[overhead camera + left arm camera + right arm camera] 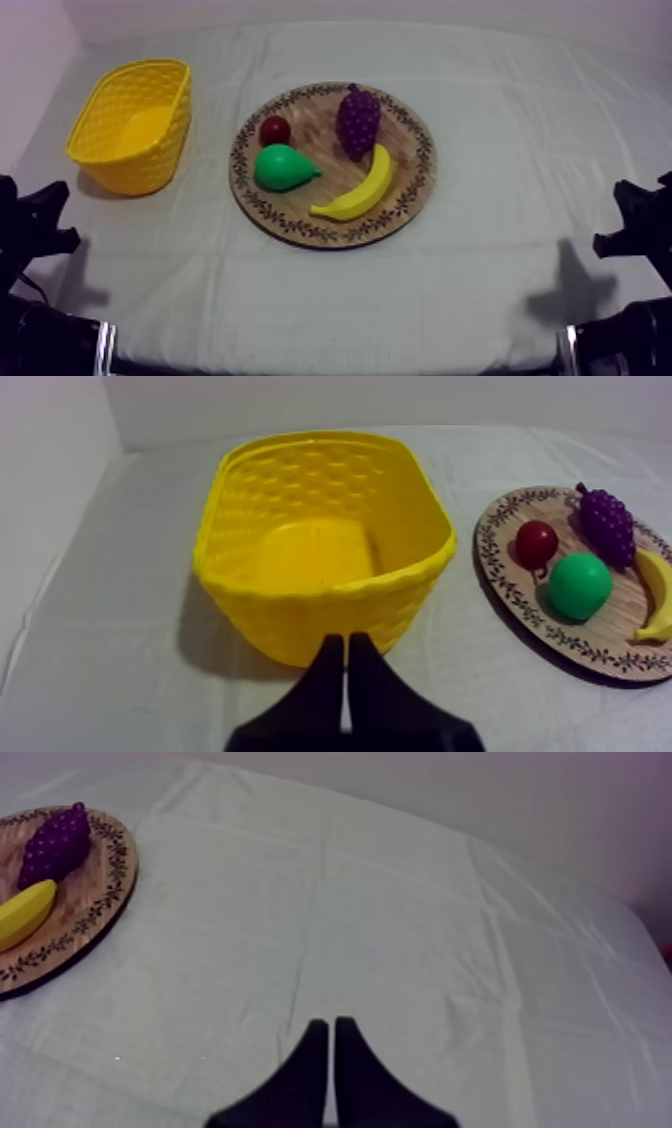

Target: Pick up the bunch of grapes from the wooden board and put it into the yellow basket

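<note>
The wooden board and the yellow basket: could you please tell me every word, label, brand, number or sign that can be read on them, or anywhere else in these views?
None: no word, label, brand, number or sign can be read in any view.
The wooden board carries only a dark leaf-like ornament round its rim, not letters.
The yellow basket shows only a woven relief.
The cloth is plain.

Purple bunch of grapes (358, 120) at one o'clock on tan wooden board (405, 135) — rim of dark leafy vine pattern; green pear (282, 167) at nine; small red fruit (275, 130) at ten; yellow banana (357, 192) at five; yellow basket (168, 150) — dimpled weave; grey-white cloth (500, 270).
</note>
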`<action>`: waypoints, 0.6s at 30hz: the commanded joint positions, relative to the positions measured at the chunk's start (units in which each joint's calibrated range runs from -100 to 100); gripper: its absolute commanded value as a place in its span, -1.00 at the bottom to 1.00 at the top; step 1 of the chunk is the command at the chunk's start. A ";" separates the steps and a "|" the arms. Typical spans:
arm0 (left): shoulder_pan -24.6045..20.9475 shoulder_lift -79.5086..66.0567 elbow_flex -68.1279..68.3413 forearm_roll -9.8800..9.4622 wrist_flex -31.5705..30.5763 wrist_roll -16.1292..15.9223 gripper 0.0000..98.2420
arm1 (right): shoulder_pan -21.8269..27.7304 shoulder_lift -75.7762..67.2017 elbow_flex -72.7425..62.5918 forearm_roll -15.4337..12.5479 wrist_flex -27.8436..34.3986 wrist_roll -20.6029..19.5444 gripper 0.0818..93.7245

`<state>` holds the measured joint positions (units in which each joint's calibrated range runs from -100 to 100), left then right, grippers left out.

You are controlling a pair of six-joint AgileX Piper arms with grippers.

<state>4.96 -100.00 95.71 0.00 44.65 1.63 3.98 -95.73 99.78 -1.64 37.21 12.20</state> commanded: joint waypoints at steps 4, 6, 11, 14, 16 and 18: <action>0.00 0.00 0.16 0.32 -0.57 1.47 -1.00 | 0.00 -0.02 -0.01 0.00 -0.03 0.08 -0.99; 0.00 0.00 0.16 0.32 -0.57 1.41 -1.00 | 0.00 -0.02 -0.01 0.00 -0.03 0.08 -0.99; 0.00 0.00 0.16 0.32 -0.57 1.29 -1.00 | 0.00 -0.02 -0.01 0.00 -0.03 0.08 -0.99; 0.00 0.00 0.16 0.32 -0.57 0.98 -1.00 | 0.00 -0.02 -0.01 0.00 -0.03 0.08 -0.99; 0.00 0.00 0.16 0.37 -0.57 0.45 -1.00 | 0.00 -0.02 -0.01 0.00 -0.03 0.08 -0.99; 0.00 0.03 0.19 0.44 -0.60 -0.05 -1.00 | 0.00 -0.02 -0.01 0.00 -0.03 0.08 -0.99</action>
<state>4.96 -100.00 95.90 0.42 44.08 1.84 3.98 -95.73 99.78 -1.64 37.21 12.29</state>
